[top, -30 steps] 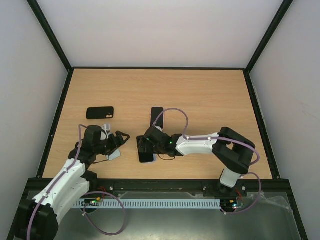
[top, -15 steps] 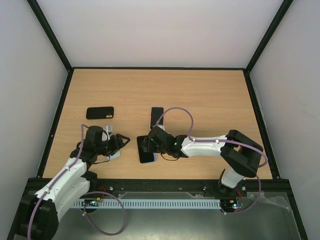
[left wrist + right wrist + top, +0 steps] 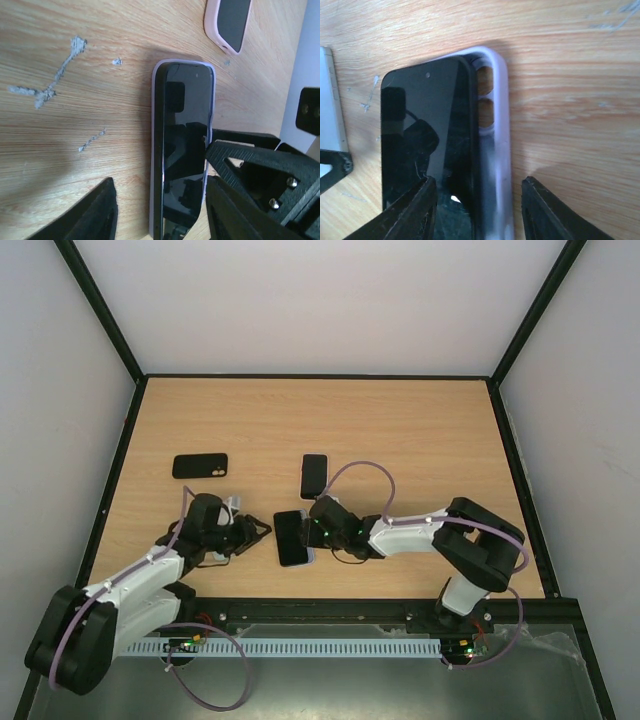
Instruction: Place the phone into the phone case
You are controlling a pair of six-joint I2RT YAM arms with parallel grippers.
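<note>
The right fingers (image 3: 547, 210) stand apart, one outside the case and one over the phone (image 3: 425, 135), which lies screen-up and askew in its lilac case (image 3: 500, 150) on the wooden surface (image 3: 570, 75). One long edge is not yet seated, leaving the case's camera holes exposed beside it. The left fingers (image 3: 90, 215), also apart, hover beside the phone's left long side, apparently placed to steady it or press it home. A pink case (image 3: 314, 476) lies just beyond and a black case (image 3: 200, 466) well to the left. Neither blocks the work, though the two arms crowd each other over the phone.
</note>
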